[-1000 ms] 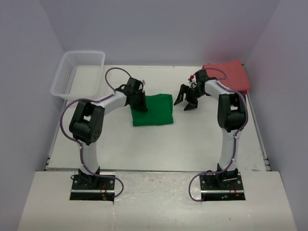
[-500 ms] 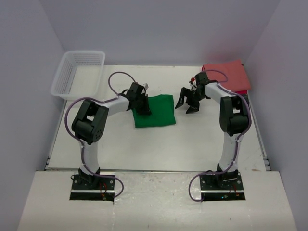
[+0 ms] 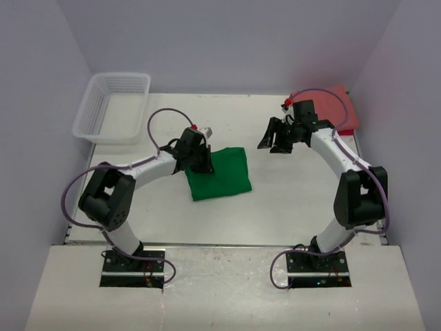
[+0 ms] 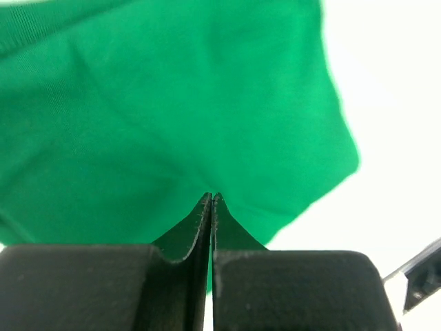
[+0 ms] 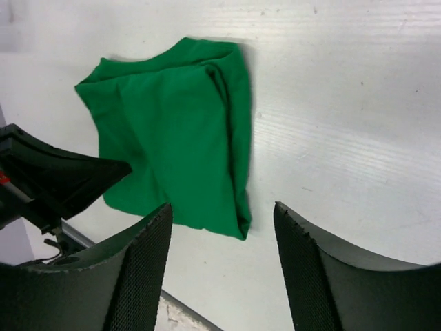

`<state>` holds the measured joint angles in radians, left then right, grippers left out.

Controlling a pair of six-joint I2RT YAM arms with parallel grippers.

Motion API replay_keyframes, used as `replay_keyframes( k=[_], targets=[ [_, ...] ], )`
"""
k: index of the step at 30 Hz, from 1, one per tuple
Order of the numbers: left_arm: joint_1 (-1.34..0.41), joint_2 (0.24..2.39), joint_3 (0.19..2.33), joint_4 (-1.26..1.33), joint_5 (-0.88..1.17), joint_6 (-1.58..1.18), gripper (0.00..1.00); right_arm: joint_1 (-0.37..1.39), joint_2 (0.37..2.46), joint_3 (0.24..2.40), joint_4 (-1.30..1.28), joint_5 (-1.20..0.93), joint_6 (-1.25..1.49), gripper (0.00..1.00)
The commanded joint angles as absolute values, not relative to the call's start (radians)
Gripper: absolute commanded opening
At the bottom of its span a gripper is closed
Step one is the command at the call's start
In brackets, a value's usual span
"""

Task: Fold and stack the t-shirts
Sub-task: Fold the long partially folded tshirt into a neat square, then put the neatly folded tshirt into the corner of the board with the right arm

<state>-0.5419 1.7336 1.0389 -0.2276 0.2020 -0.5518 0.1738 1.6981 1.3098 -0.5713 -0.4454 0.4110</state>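
The bright green t-shirt (image 3: 220,174) lies folded in a rough square at the middle of the table, also seen as the green t-shirt (image 5: 182,131) in the right wrist view. My left gripper (image 3: 204,164) is shut, its tips over the shirt's left half; in the left wrist view my left gripper (image 4: 211,197) shows both jaws together against the green cloth (image 4: 172,103). I cannot tell whether cloth is pinched. My right gripper (image 3: 275,140) hangs open to the right of the shirt, apart from it; my right gripper (image 5: 222,207) holds nothing. The salmon-red t-shirt (image 3: 334,103) lies at the back right corner.
A white mesh basket (image 3: 103,117) stands at the back left corner. Grey walls close in the table on the left, back and right. Purple cables loop off both arms.
The green t-shirt slid toward the near edge and turned slightly along with my left gripper. My right gripper moved back and right, and its jaws narrowed a little.
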Motion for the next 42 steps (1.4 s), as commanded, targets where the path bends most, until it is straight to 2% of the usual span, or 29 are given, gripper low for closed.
replay_keyframes(
  k=[1,3,7,13,27,32,35,38,39,41,42],
  targets=[
    [-0.555,1.603,1.109,-0.258,0.182,-0.508,0.0,0.19,1.606,1.269,-0.551,-0.469,0.413,0.61],
    [-0.572,1.569,1.147,-0.287,0.187,-0.511,0.0,0.198,1.557,1.246,-0.554,-0.466,0.41,0.54],
    [-0.607,1.537,1.178,-0.299,0.198,-0.528,0.0,0.207,1.502,1.204,-0.549,-0.503,0.414,0.0],
    [-0.638,1.658,1.223,-0.25,0.311,-0.551,0.0,0.238,1.48,1.158,-0.54,-0.485,0.422,0.0],
    [-0.655,1.905,1.138,-0.018,0.406,-0.569,0.0,0.239,1.433,1.129,-0.571,-0.445,0.393,0.0],
    [-0.657,1.915,1.059,0.058,0.422,-0.595,0.0,0.245,1.457,1.102,-0.552,-0.448,0.4,0.0],
    [-0.657,1.881,0.997,0.06,0.408,-0.595,0.0,0.268,1.465,1.071,-0.535,-0.379,0.428,0.1],
    [-0.661,1.827,0.915,0.071,0.406,-0.615,0.0,0.308,1.485,1.043,-0.528,-0.353,0.429,0.31],
    [-0.664,1.812,0.896,0.075,0.41,-0.618,0.0,0.317,1.489,1.034,-0.523,-0.329,0.44,0.44],
    [-0.673,1.763,0.839,0.087,0.408,-0.633,0.0,0.343,1.488,0.994,-0.496,-0.318,0.456,0.58],
    [-0.678,1.744,0.819,0.092,0.408,-0.638,0.0,0.353,1.485,0.979,-0.482,-0.316,0.472,0.68]
  ],
)
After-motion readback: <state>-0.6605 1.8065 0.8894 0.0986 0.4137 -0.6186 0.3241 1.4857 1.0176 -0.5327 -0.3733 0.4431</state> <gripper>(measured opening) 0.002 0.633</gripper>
